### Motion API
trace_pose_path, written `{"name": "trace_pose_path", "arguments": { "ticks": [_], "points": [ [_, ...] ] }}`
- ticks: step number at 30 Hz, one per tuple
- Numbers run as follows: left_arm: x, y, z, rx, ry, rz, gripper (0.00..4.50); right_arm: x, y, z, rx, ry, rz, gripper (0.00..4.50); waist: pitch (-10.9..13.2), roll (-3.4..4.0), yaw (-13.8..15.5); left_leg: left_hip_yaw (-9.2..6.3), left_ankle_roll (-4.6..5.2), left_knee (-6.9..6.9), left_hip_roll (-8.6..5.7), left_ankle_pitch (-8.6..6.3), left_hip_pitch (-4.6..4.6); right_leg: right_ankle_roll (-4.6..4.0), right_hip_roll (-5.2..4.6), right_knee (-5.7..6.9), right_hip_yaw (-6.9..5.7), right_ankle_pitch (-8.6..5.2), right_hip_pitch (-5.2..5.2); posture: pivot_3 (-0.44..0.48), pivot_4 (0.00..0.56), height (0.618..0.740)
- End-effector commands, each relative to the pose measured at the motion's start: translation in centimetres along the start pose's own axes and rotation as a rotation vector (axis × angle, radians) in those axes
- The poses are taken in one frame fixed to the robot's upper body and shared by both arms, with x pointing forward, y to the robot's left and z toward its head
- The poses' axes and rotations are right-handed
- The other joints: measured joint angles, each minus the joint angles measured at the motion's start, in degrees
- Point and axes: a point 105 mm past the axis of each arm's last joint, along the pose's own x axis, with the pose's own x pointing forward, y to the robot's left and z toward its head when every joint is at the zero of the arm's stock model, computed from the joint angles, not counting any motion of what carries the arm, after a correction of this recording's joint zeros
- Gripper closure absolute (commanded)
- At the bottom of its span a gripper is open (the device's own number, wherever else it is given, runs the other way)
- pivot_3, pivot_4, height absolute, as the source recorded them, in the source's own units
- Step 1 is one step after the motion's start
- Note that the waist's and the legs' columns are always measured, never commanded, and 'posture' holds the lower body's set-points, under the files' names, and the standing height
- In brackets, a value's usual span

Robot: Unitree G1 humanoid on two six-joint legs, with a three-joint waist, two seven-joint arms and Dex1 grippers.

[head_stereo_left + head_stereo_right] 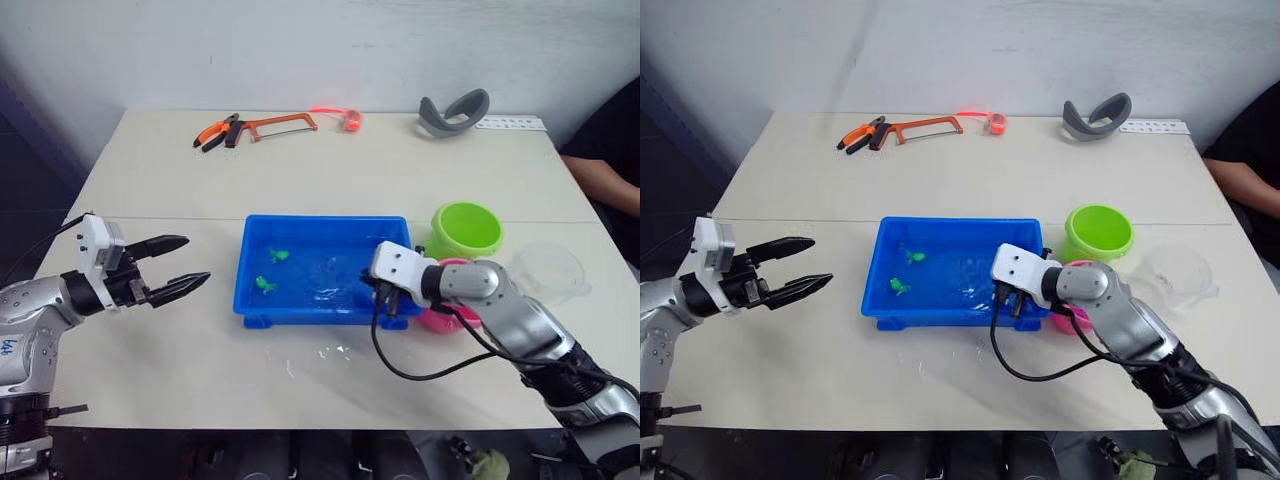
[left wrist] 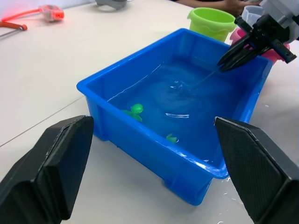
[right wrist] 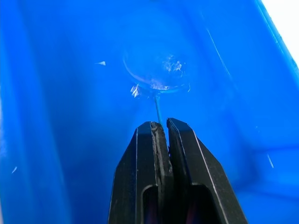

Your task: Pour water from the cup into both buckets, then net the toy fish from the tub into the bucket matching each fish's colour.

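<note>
A shallow, bright blue rectangular plastic tub (image 1: 325, 268), filled with water, sits at the centre of a pale surface (image 1: 200, 180). The right end effector (image 3: 160, 125) reaches over the tub's right end, its two black fingers clenched on the thin stick handle of a small round net (image 3: 156, 74), whose hoop and clear mesh lie submerged in the rippling water. Two tiny green plastic toy fish (image 1: 277, 255) (image 1: 265, 285) rest in the left half of the tub, apart from the net. The left end effector (image 1: 170, 268) hovers above the surface just left of the tub, fingers spread and holding nothing. A lime green round plastic bucket (image 1: 466, 229) stands just beyond the tub's far right corner; a pink bucket (image 1: 445, 316) sits beside the tub's right end, largely hidden by the right arm. A wide clear plastic cup (image 1: 548, 272) rests to the right of the buckets. Along the far edge lie orange-handled pliers (image 1: 215, 132), an orange hacksaw (image 1: 280, 125) and a grey curved object (image 1: 453, 110).
</note>
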Motion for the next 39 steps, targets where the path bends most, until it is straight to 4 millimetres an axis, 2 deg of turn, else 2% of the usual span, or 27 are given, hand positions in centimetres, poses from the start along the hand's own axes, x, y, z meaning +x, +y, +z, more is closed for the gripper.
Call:
{"name": "trace_pose_path", "arguments": {
  "ticks": [1,9,20,25,31,39],
  "points": [
    [0.2,0.1,0.5,0.023,0.004,-0.012,0.02,1.1,-0.7,2.1,-0.035,-0.053,-0.024,4.50,0.0,0.00,-0.2,0.03,-0.01,0.00,0.00,0.01,0.00,0.00,0.01,0.03,0.01,0.00,-0.03,0.000,0.150,0.740],
    [0.3,-0.1,0.2,0.014,0.011,-0.019,0.02,3.0,-1.0,3.2,0.012,-0.113,-0.036,4.50,0.0,0.00,-0.8,0.05,-0.02,-0.05,0.00,0.00,-0.05,0.00,0.01,0.18,0.03,0.00,-0.21,0.000,0.150,0.740],
    [0.4,0.0,0.0,0.009,0.010,-0.014,0.02,1.0,-0.3,4.8,0.063,-0.296,-0.038,4.50,0.0,0.00,-1.3,0.05,-0.04,-0.07,0.00,-0.01,-0.07,0.00,0.01,0.21,0.06,0.00,-0.25,0.000,0.150,0.740],
    [0.7,0.1,-0.2,0.003,0.004,-0.022,0.02,-1.0,-0.3,5.1,0.095,-0.368,-0.064,4.50,0.0,0.00,-1.2,0.05,-0.04,-0.09,0.00,-0.01,-0.07,0.00,0.01,0.21,0.07,0.00,-0.27,0.000,0.150,0.740],
    [1.9,0.0,-0.1,0.010,-0.017,-0.065,0.02,-4.4,-0.2,4.7,0.078,-0.409,-0.110,4.50,0.0,0.00,-0.9,0.05,-0.03,-0.08,-0.02,-0.01,-0.07,0.00,-0.01,0.19,0.07,0.00,-0.25,0.000,0.150,0.740],
    [5.5,-1.1,1.5,0.036,-0.088,-0.180,0.02,-9.7,-0.7,3.7,0.083,-0.367,-0.201,4.50,0.0,-0.02,0.2,0.17,-0.03,-0.04,-0.01,-0.01,-0.07,0.00,0.02,0.18,0.13,0.00,-0.24,0.000,0.150,0.740]
  ]
}}
